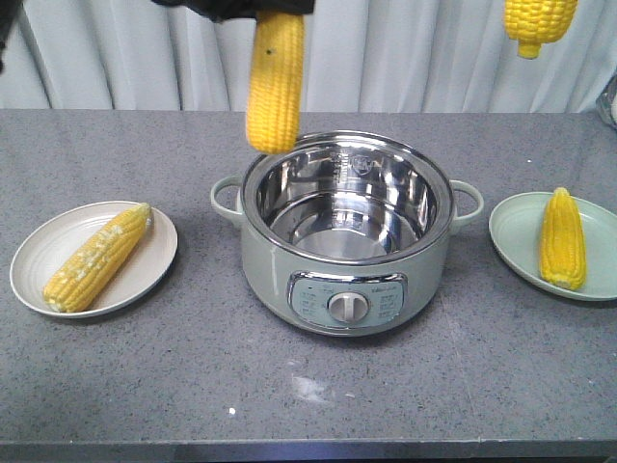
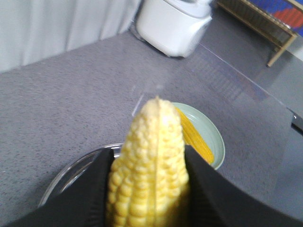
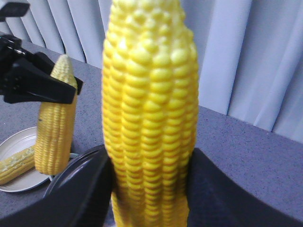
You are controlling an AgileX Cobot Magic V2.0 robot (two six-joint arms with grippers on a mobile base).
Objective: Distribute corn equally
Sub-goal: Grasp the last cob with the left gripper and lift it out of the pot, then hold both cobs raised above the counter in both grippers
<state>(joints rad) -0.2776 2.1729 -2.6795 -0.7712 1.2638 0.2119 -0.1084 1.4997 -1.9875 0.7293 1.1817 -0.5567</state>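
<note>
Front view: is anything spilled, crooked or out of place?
Only a small whitish smudge on the counter in front of the pot, like residue. The paler cob hangs in the left gripper, the deeper yellow cob in the right gripper: held, not fallen.

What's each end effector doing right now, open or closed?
Left end effector: closed, holding the center cob over the pot.
Right end effector: closed, holding the top-right cob up high.
</note>
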